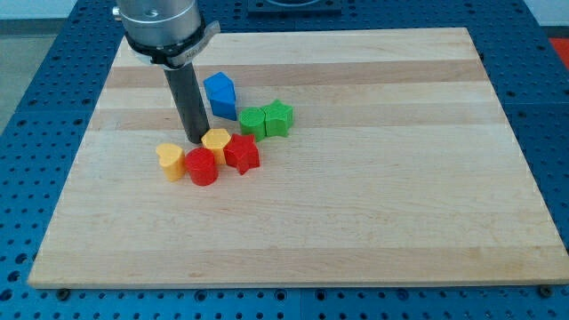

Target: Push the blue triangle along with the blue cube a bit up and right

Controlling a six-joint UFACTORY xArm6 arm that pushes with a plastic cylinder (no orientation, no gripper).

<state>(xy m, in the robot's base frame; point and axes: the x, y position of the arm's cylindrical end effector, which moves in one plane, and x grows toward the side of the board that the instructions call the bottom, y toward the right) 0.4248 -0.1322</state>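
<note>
Wood: I am looking at a pale wooden board [373, 204] lying on a blue perforated table [44, 98]; every block is sitting in the board's upper-left quarter, well apart from the right and bottom edges.
Rod: I am running a dark straight rod hanging from a grey metal mount near the board's top-left corner; it is carrying nothing and it has no jaws to open or close.
My tip [197, 140]: it is resting on the wood just left of the yellow pentagon-like block, touching it or nearly so, I cannot tell which; it is standing below and left of the blue blocks, apart from them.
Blue blocks [220, 95]: I am seeing two blue pieces touching, a triangle and a cube, sitting nearest the board's top edge, just right of the rod.
Green pair: a green cylinder [252, 121] and a green star [278, 118] are sitting side by side and touching, just below and right of the blue ones.
Yellow pentagon-like block [216, 140]: it is pressing against the red star [242, 153] on its right.
Red cylinder-like block [202, 166]: it is sitting below my tip, just left of the red star.
Yellow heart [170, 160]: it is sitting furthest toward the board's left edge, just beside the red cylinder-like block.
</note>
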